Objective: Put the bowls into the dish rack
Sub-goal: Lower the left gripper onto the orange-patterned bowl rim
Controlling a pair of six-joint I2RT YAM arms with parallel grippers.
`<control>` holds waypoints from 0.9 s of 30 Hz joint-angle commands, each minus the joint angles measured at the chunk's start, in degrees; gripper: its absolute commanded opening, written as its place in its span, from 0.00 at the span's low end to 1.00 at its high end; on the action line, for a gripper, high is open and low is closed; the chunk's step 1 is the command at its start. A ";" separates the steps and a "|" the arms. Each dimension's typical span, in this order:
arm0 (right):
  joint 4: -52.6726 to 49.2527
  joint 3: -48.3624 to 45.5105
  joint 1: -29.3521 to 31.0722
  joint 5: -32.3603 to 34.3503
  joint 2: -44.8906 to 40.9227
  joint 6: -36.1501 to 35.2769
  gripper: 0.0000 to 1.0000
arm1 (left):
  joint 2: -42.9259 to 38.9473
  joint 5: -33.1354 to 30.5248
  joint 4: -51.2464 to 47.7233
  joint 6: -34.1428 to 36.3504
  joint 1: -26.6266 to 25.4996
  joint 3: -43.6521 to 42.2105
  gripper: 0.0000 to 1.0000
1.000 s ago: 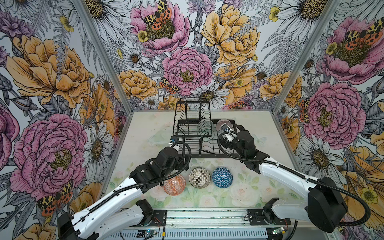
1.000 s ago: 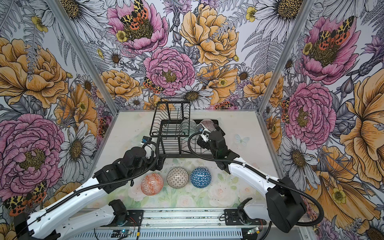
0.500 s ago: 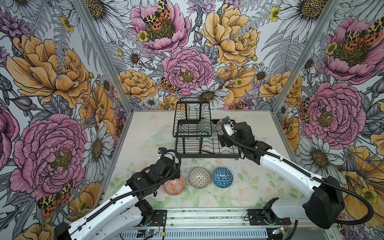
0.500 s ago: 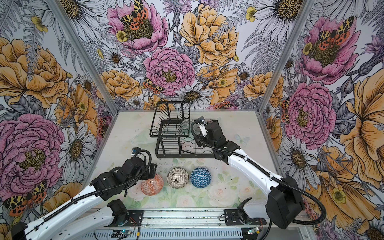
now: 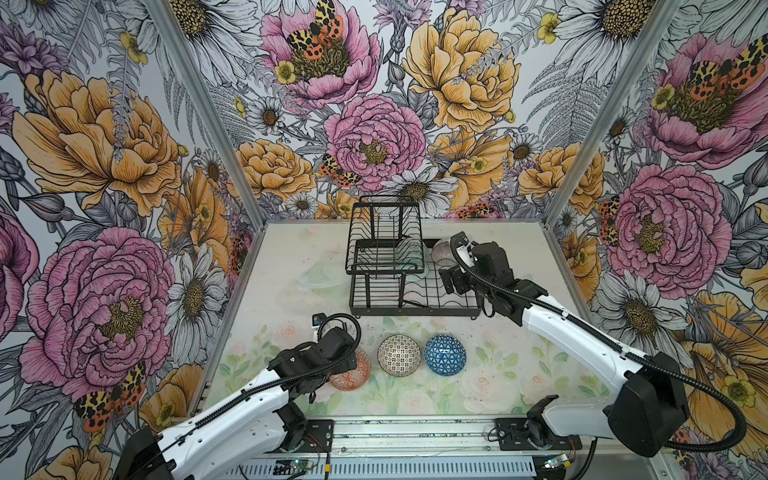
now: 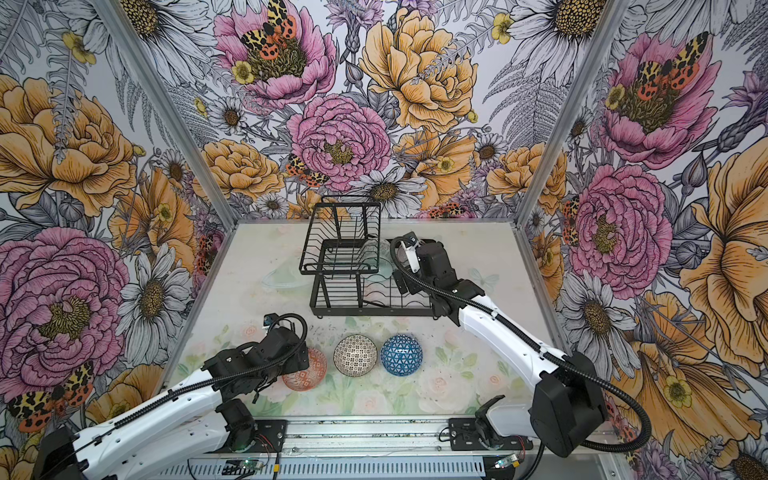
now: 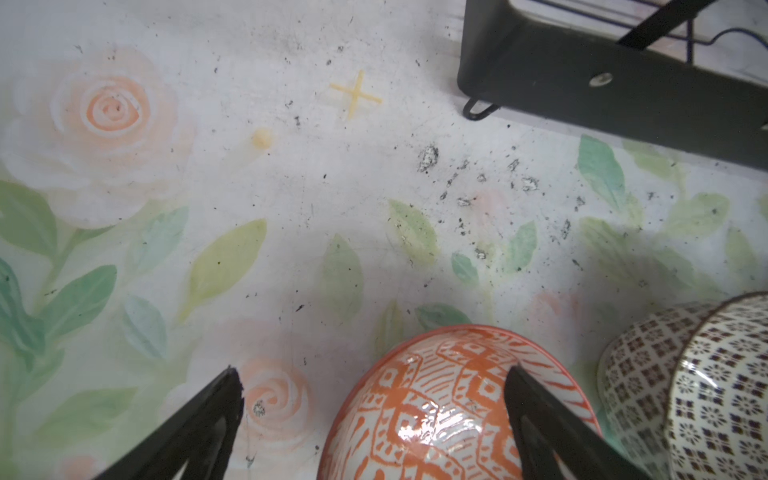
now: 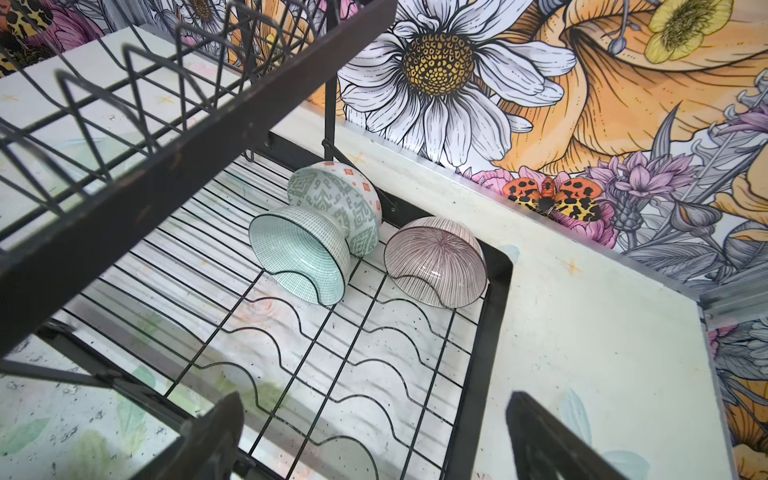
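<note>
Bowls, half loaded. Three lean on edge in the rack point(image 5: 415, 311), at the back right corner of its lower tray: teal bowl point(image 8: 299, 257), grey-green bowl point(image 8: 345, 208), pink bowl point(image 8: 436, 262). Three lie in a row near the front edge of the counter point(image 5: 282, 299): orange bowl point(image 5: 353, 376), mosaic bowl point(image 5: 399, 355), blue bowl point(image 5: 444, 355).

Change over the last second: the left arm has drawn back from the rack's front left corner to the orange bowl. The left pincer point(image 7: 374, 374) hangs there with jaws apart, one finger over the bowl and the other over bare counter beside it. Whether it touches the bowl cannot be told. The right pincer point(image 8: 374, 399), jaws apart and empty, has shifted only slightly above the tray's right end. The pink bowl has not moved and rests free by the tray's rim.

Reading: the pink bowl's placing appears finished, and the orange bowl is the likely next pick. The left jaws probably need to straddle its wall before closing.
</note>
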 commanded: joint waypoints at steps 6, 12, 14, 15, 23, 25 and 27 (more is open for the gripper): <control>-0.21 0.59 -0.95 -2.07 0.55 1.55 0.99 | 0.42 -0.55 -0.07 -6.85 -4.05 -2.40 0.90; -0.23 0.50 -1.39 -2.73 1.15 1.77 0.99 | 3.57 -0.90 -0.08 -7.44 -5.04 -2.87 0.71; -0.23 0.39 -1.48 -2.79 1.36 1.74 0.99 | 4.33 -1.16 -0.09 -7.33 -5.18 -2.87 0.64; -0.22 0.50 -1.56 -2.93 1.41 1.71 1.00 | 4.68 -1.32 0.03 -7.39 -5.18 -2.84 0.61; -0.23 0.76 -2.10 -3.65 2.06 1.62 1.00 | 7.84 -0.62 2.31 -6.54 -5.11 -3.02 0.33; -0.21 0.76 -2.19 -3.82 2.12 1.63 0.99 | 8.59 -0.46 2.95 -6.29 -5.09 -2.95 0.28; -0.22 0.68 -2.27 -3.99 2.25 1.58 0.99 | 9.26 -0.51 3.35 -6.09 -5.01 -2.84 0.22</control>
